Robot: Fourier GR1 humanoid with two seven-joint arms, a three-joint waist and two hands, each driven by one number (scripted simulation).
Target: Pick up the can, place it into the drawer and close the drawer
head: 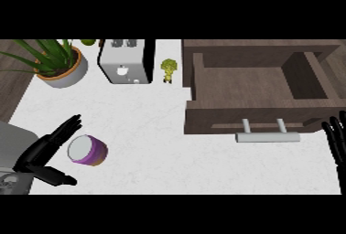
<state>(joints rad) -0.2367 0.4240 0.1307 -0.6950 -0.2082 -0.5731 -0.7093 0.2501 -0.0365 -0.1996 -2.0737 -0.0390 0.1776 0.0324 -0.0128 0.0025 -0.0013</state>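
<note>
can [87, 150] with a purple wall lay tipped at lower left, inside the open left hand [42, 153], fingers straight, not yet closed. it looked light, rigid and smooth; its curved side seemed the place to grasp. the right hand [335, 139] rested open at right edge, holding nothing, near the open drawer [202, 121].

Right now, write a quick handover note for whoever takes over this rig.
Left robot hand: open, fingers spread beside the can, not closed round it.
Right robot hand: open, resting at the view's right edge, near the drawer handle.
The can, purple with a white top, sits on the counter at lower left.
Drawer: open, nothing seen inside.
Done: nothing yet.
Left: grasp the can, place it in the drawer, close the drawer.
</note>
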